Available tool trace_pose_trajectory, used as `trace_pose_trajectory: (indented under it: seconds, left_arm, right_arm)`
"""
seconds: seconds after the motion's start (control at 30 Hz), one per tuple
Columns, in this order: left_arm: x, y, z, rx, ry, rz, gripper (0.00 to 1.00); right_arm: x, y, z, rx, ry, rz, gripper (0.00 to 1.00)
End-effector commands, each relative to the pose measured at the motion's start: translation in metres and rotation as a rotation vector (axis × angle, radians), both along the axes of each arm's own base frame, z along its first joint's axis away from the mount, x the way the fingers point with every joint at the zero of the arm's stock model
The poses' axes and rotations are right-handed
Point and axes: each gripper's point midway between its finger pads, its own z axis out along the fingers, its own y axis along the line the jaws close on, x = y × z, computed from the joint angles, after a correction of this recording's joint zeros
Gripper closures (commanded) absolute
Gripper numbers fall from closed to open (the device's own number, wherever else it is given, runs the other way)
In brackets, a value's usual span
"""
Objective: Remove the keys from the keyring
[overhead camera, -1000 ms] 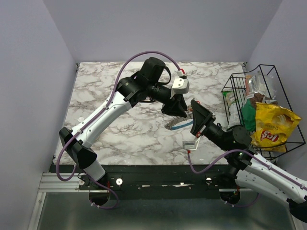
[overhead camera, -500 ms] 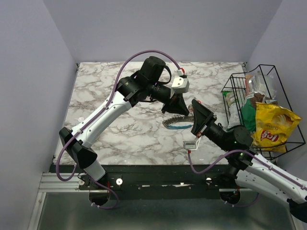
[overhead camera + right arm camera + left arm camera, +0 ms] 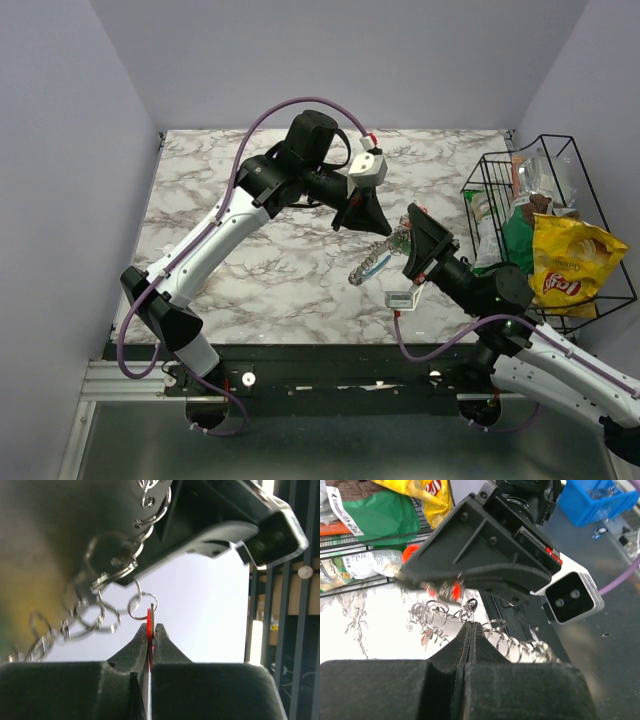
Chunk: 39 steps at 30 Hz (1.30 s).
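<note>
The keyring (image 3: pixel 368 268) is a loop of linked silver rings with a blue stretch, hanging in the air between my two grippers over the middle of the marble table. My left gripper (image 3: pixel 378 232) is shut, and in the left wrist view its tips (image 3: pixel 471 625) pinch a small silver ring (image 3: pixel 469 605) of the keyring. My right gripper (image 3: pixel 405 243) is shut on a red key (image 3: pixel 149 617), seen edge-on between its pads, with a small ring (image 3: pixel 142 605) threaded through the key's top. Red key heads (image 3: pixel 445 591) show under the right gripper's fingers. Other keys are not distinguishable.
A black wire basket (image 3: pixel 585 165) stands at the table's right edge, holding snack bags, among them a yellow chips bag (image 3: pixel 570 265). The two gripper bodies nearly touch over the table's middle. The marble table (image 3: pixel 200 200) lies bare to the left.
My left gripper closed on the small ring. Both grippers rose and shifted slightly, lifting the keyring higher so that it now hangs tilted.
</note>
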Motion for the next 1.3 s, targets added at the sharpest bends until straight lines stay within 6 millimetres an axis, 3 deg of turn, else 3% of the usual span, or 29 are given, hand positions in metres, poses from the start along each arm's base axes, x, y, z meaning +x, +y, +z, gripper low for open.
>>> trace_pose_trajectory:
  seconds: [0.0,0.23,0.63,0.77,1.03,1.27]
  left_arm:
    - [-0.003,0.010,0.029,-0.073,0.062,-0.046,1.00]
    - [-0.010,0.014,0.041,-0.097,0.104,-0.081,1.00]
    - [-0.008,0.010,0.040,-0.095,0.138,-0.068,1.00]
    - [-0.007,0.008,0.038,-0.089,0.152,-0.062,1.00]
    - [-0.003,0.004,0.029,-0.071,0.164,-0.029,1.00]
    - [-0.006,0.009,0.031,-0.072,0.150,-0.035,1.00]
  right_arm:
    - [-0.016,-0.015,0.024,-0.240,-0.359,-0.219,0.99]
    - [-0.015,-0.012,0.007,-0.275,-0.364,-0.218,0.99]
    - [-0.013,0.006,-0.011,-0.397,-0.444,-0.219,0.99]
    - [-0.015,0.021,-0.015,-0.431,-0.478,-0.174,0.99]
    - [-0.027,0.041,-0.004,-0.410,-0.527,-0.101,0.99]
    - [-0.025,0.024,0.020,-0.355,-0.509,-0.166,0.99]
